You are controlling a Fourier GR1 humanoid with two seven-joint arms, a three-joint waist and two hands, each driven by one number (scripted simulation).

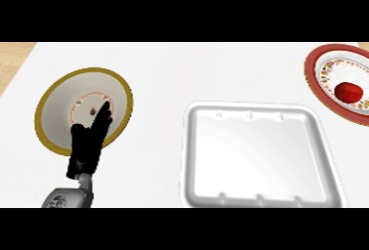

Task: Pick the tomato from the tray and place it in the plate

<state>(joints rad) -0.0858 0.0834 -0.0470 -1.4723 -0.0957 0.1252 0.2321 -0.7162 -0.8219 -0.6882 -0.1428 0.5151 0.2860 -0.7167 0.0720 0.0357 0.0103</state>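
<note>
Left hand point(90, 141) is what I have in view, coming up from the lower edge at about 7 o'clock on its grey forearm point(70, 197). Its black fingers are straight and point up toward 12, held together and holding nothing; their tips lie over the middle of the gold-rimmed plate point(57, 95), which sits at about 9 o'clock on the white counter point(216, 68). I cannot tell whether the fingers touch that plate or hang above it. I see no right hand.

At 5 o'clock, just right of centre, I have the white tray point(259, 156), a shallow rectangular one with rounded corners; its inside shows only bare white.

Up at 2 o'clock, partly cut by the right edge, is a red-rimmed plate point(317, 80) with a patterned inner band. I see the tomato point(350, 91) lying in it, well apart from both tray and hand.
</note>
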